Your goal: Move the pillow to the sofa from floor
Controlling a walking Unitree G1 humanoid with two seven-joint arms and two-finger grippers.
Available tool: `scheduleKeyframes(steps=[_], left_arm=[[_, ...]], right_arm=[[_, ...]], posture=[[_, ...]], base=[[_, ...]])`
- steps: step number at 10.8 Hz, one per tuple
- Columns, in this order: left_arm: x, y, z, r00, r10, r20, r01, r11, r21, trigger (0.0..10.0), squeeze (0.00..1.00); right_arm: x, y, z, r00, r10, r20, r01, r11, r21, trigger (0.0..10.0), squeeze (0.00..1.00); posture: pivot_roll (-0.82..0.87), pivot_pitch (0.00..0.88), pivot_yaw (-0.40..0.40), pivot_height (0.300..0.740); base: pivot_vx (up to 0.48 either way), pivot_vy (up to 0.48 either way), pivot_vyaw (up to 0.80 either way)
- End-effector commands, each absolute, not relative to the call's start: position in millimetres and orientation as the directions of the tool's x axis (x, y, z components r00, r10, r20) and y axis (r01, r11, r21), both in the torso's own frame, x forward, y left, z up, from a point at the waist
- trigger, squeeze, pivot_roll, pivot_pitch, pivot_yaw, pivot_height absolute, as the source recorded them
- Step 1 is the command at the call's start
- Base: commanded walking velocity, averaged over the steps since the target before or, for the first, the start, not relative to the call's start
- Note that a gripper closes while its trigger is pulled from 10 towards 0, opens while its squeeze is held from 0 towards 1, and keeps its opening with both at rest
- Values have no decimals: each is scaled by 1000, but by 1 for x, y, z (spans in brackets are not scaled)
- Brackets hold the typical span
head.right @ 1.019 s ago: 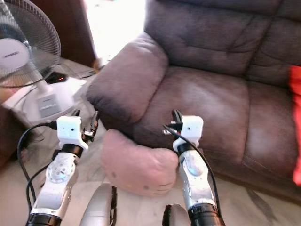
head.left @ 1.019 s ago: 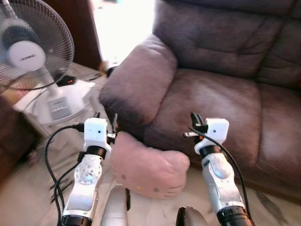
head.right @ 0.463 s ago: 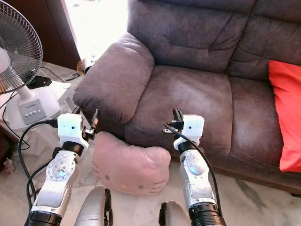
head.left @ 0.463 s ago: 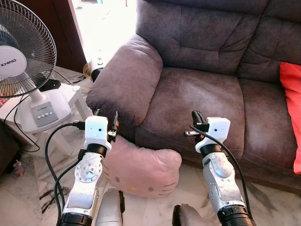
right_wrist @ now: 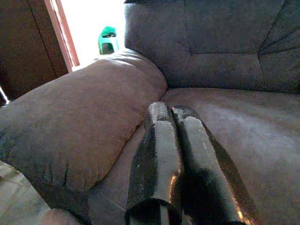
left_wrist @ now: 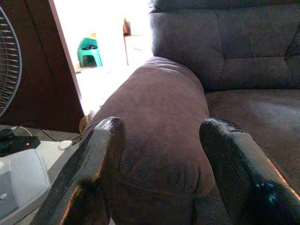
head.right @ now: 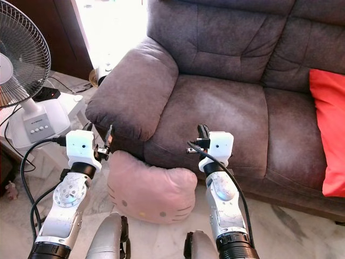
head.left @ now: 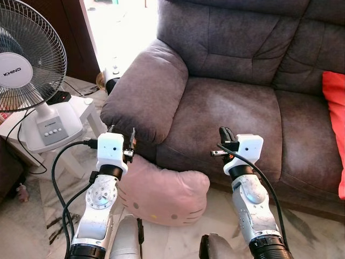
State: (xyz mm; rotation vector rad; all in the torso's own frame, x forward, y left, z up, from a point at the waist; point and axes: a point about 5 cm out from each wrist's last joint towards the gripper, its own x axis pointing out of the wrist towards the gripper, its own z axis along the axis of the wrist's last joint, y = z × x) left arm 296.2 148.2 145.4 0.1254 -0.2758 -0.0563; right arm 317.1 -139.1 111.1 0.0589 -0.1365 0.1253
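A pink cat-face pillow point(head.left: 164, 190) lies on the marble floor, leaning against the front of the dark grey sofa point(head.left: 232, 105). Both arms are raised in front of me, one on each side of the pillow. My left gripper point(head.left: 122, 133) hovers above the pillow's left corner, just before the sofa's armrest point(head.left: 145, 94); its fingers point(left_wrist: 101, 145) stand apart with nothing between them. My right gripper point(head.left: 225, 135) is over the seat's front edge, right of the pillow, with its fingers point(right_wrist: 159, 126) pressed together and holding nothing.
A white standing fan point(head.left: 29, 56) on its base is at the left, with a black power unit beside it on a small white table and black cables point(head.left: 56, 178) trailing to the floor. A red cushion point(head.right: 326, 127) rests on the sofa's right seat. A bright doorway point(left_wrist: 101, 42) lies behind the armrest.
The camera has swung and settled, so the red cushion came into view and the blur cleared. Arms, grippers and pillow keep the same places relative to each other.
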Motion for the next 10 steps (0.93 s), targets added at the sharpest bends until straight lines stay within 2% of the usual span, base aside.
scheduleKeyframes(steps=[1,5,10], left_arm=[[296,147,145,962,-74,261,40,990,133,10000,0],[296,148,145,963,-74,260,40,990,134,10000,0],[297,148,146,963,-73,261,38,990,135,10000,0]], right_arm=[[317,-139,109,984,124,128,-131,990,53,10000,0],[316,-139,107,985,124,117,-132,990,57,10000,0],[316,-138,108,984,132,119,-139,989,54,10000,0]], posture=[[144,159,-33,612],[144,166,-34,608],[145,171,-34,531]], base=[[0,0,0],[0,0,0],[0,0,0]])
